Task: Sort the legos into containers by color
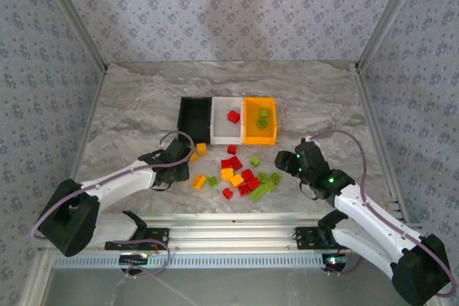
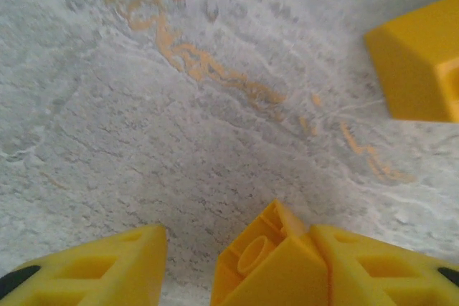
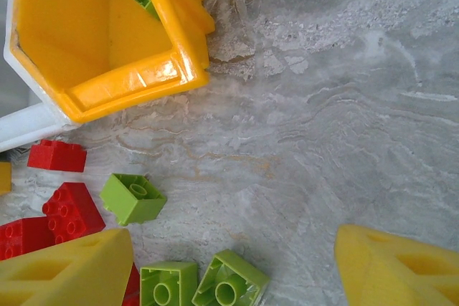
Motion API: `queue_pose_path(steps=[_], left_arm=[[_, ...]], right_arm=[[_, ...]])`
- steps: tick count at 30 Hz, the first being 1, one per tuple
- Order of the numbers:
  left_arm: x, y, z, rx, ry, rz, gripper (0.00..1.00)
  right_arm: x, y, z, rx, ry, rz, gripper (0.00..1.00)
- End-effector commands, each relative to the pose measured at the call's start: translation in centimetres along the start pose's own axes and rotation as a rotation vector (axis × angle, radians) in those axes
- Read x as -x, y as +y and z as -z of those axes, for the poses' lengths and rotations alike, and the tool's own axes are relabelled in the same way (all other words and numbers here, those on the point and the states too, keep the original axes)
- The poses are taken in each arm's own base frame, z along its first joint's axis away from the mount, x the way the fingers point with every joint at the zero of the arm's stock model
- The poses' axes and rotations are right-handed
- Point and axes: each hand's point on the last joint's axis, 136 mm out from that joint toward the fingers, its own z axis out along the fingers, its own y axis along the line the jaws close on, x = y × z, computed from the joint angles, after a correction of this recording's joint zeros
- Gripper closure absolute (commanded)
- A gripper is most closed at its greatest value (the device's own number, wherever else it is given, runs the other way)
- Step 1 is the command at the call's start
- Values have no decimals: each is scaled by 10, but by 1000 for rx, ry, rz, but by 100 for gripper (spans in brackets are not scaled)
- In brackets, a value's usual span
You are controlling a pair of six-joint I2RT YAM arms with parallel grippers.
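Observation:
The black (image 1: 194, 120), white (image 1: 227, 121) and orange (image 1: 259, 132) containers stand in a row at mid-table. A red lego (image 1: 233, 115) lies in the white one and green legos (image 1: 262, 118) in the orange one. Loose red, yellow and green legos (image 1: 240, 173) are scattered in front. My left gripper (image 1: 184, 160) is low over the table and open. A yellow lego (image 2: 269, 263) leans against its right finger (image 2: 380, 266), with a gap to the left finger (image 2: 100, 266). My right gripper (image 3: 233, 241) is open above green legos (image 3: 229, 281).
Another yellow lego (image 2: 419, 62) lies just ahead of the left gripper. In the right wrist view the orange container's corner (image 3: 136, 84) is at top left, with red legos (image 3: 72, 209) at the left edge. Bare marble stretches to the right of the pile (image 1: 323, 112).

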Motion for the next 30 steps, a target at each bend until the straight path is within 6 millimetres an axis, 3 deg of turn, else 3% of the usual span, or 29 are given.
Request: queue_pose_path(steps=[1, 6, 10, 15, 17, 20, 24, 30], left_arm=[[2, -7, -6, -6, 11, -1, 51], [11, -14, -1, -35, -8, 7, 64], [27, -27, 27, -95, -57, 5, 74], [76, -46, 77, -174, -187, 4, 75], [100, -53, 86, -174, -221, 4, 75], [135, -64, 82, -152, -244, 0, 75], [176, -76, 60, -104, -236, -1, 75], [208, -78, 19, -27, -185, 17, 76]], right_arm=[[1, -1, 2, -4, 1, -8, 24], [2, 0, 2, -2, -1, -9, 24], [3, 1, 2, 1, 0, -8, 24], [4, 2, 1, 7, -3, -14, 24], [3, 3, -1, 6, 2, -15, 24], [0, 1, -4, -2, 13, -16, 24], [-2, -2, -3, -10, 18, -16, 24], [-2, -4, 2, -10, 12, -15, 24]])
